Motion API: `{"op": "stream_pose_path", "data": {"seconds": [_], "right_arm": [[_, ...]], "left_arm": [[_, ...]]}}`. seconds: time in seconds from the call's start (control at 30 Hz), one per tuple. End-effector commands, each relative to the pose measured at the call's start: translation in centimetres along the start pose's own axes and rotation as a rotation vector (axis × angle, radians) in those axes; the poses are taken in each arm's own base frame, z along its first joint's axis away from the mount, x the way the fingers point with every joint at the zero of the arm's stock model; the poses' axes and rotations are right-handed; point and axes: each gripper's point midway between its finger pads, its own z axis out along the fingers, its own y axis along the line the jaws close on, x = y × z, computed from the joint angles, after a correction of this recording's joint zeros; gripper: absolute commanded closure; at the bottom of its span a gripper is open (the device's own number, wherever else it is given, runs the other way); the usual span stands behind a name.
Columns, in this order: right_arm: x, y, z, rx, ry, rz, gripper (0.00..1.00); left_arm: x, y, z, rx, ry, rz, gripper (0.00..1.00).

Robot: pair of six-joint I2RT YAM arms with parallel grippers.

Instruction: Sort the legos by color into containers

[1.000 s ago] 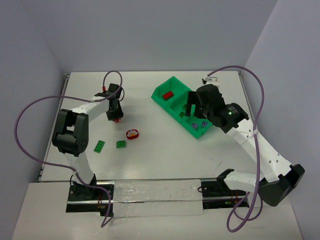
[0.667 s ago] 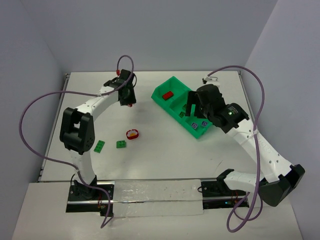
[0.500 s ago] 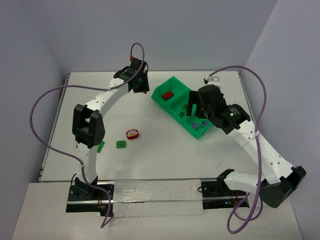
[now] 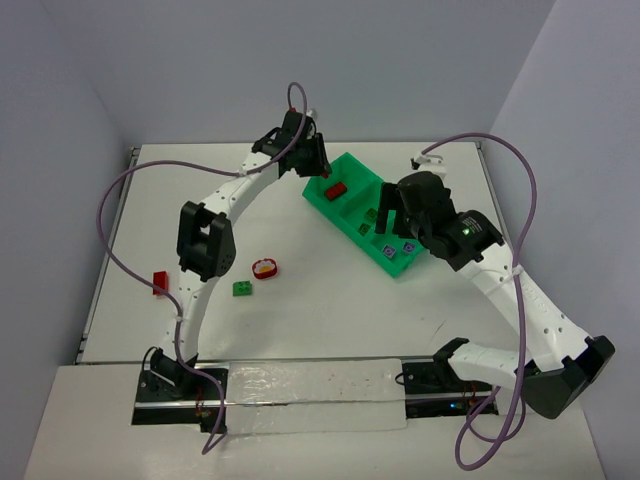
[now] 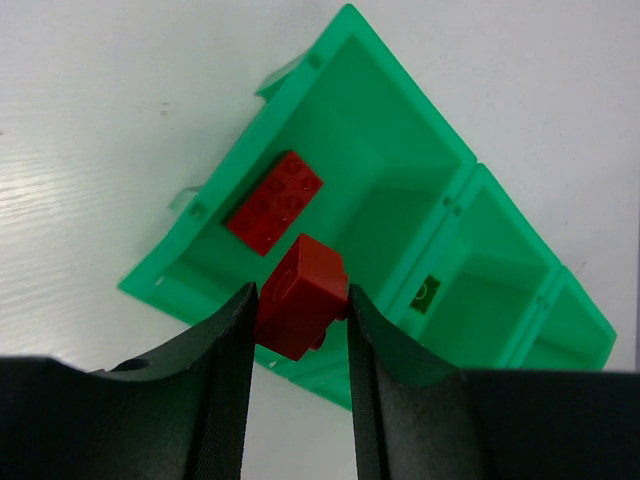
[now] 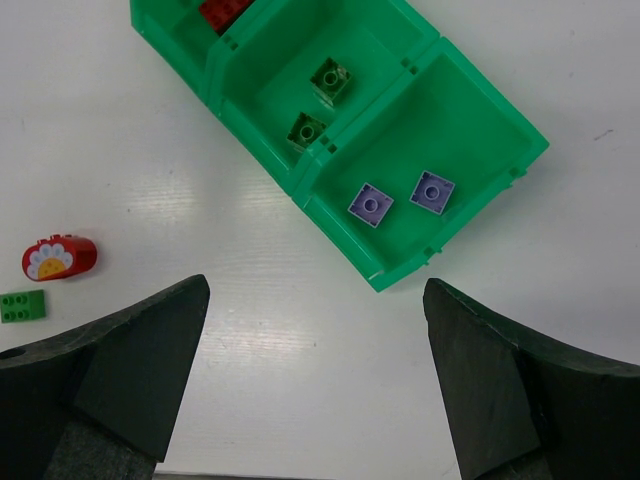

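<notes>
My left gripper [image 4: 312, 165] is shut on a small red brick [image 5: 300, 297] and holds it over the far-left end compartment of the bright green tray [image 4: 392, 266]. One red brick [image 5: 275, 203] lies in that compartment. The middle compartment holds two green bricks [image 6: 330, 80]. The near one holds two light purple bricks [image 6: 369, 204]. My right gripper [image 4: 388, 222] is open and empty above the tray's near half. A round red piece with a pale centre [image 4: 264, 268] and a green brick [image 4: 242, 288] lie on the table. A red brick [image 4: 160, 283] lies at the far left.
The left arm's elbow [image 4: 205, 245] stands over the table's left middle, and its lower link may hide another brick. The white table's raised edge [image 4: 105, 260] runs close to the loose red brick. Purple cables loop off both arms.
My left arm has swung from the table's left middle up and right to the tray's far end, with the red brick held. The far-left red brick came into view. The right arm barely moved.
</notes>
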Motion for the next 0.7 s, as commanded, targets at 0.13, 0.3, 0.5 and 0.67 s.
{"op": "stream_pose_path", "data": {"seconds": [0.13,0.3,0.5,0.67], "right_arm": [[-0.8,-1.2,-1.1,0.036,-0.032,0.031,0.05],[-0.9,-1.0,-1.1,0.034,-0.031,0.036,0.05],[-0.6,-0.5,-0.5,0.014,-0.026,0.033,0.05],[-0.3,-0.1,-0.1,-0.009,-0.024,0.030,0.05]], "left_arm": [[-2.1,-4.6,0.9,0.198,-0.061,-0.027,0.32],[-3.5,-4.5,-1.2,0.161,-0.102,0.004,0.23],[-4.3,-0.2,-7.3,-0.042,-0.159,0.023,0.24],[-0.2,11.5,-13.3,-0.347,-0.109,-0.106,0.22]]}}
